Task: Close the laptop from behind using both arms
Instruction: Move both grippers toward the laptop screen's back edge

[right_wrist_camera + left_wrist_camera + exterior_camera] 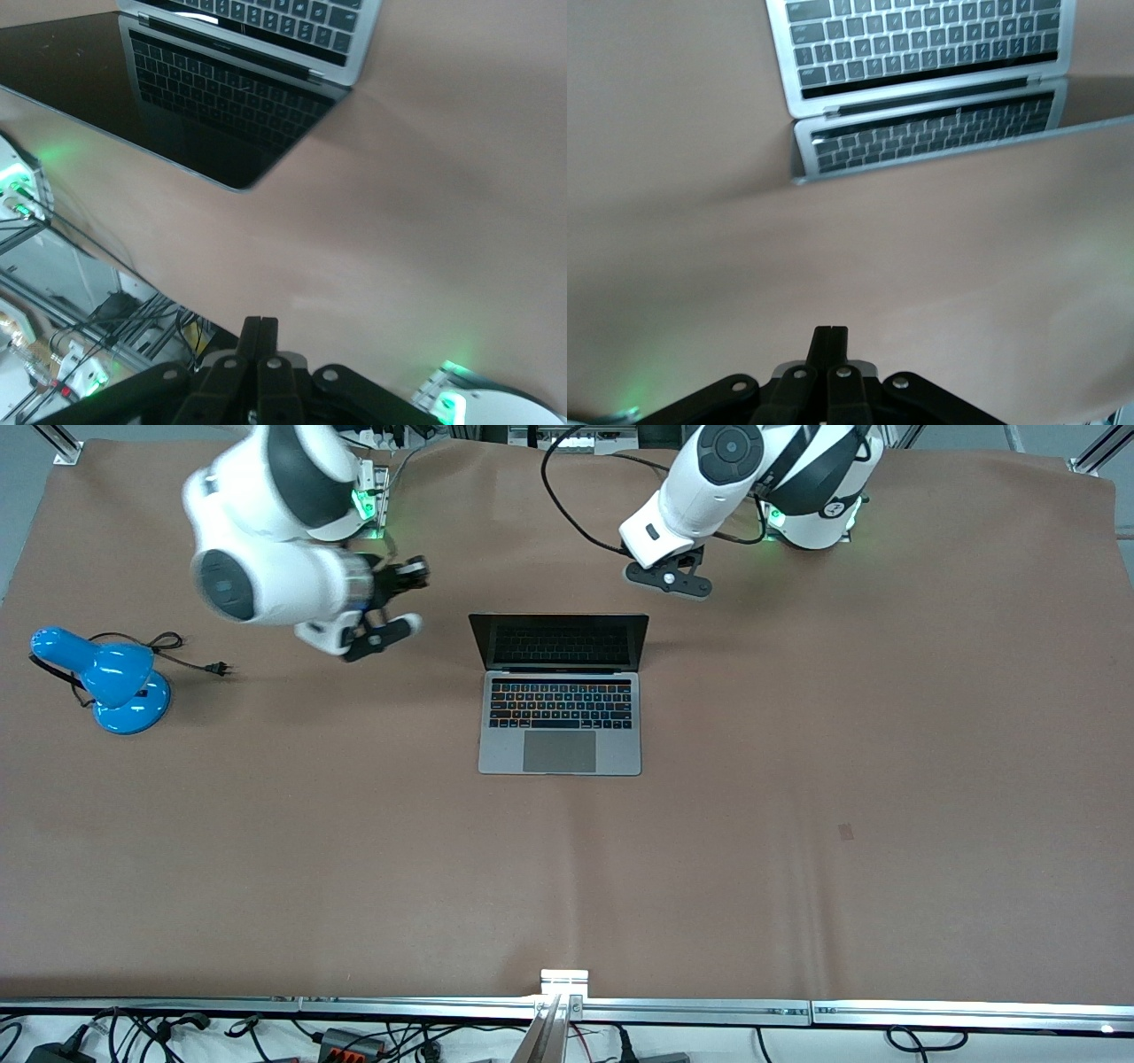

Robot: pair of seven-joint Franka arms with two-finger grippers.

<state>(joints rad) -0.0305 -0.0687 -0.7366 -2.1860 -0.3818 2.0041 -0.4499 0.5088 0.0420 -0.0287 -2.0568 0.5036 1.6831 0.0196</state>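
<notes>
The laptop (560, 717) lies open in the middle of the table, a slim grey one with a black keyboard, its dark screen (560, 642) raised and facing the front camera. My left gripper (669, 577) hangs over the bare table cover between the lid and the left arm's base. In the left wrist view its fingers (830, 335) are pressed together on nothing, with the laptop (921, 53) ahead. My right gripper (390, 602) hovers over the cover beside the lid, toward the right arm's end. It is shut and empty (260, 326), with the laptop (221, 97) in its view.
A blue desk lamp (111, 682) with a black cord and plug (217, 667) lies toward the right arm's end of the table. A brown cover (797, 824) spans the table. An aluminium rail (691, 1010) runs along the edge nearest the front camera.
</notes>
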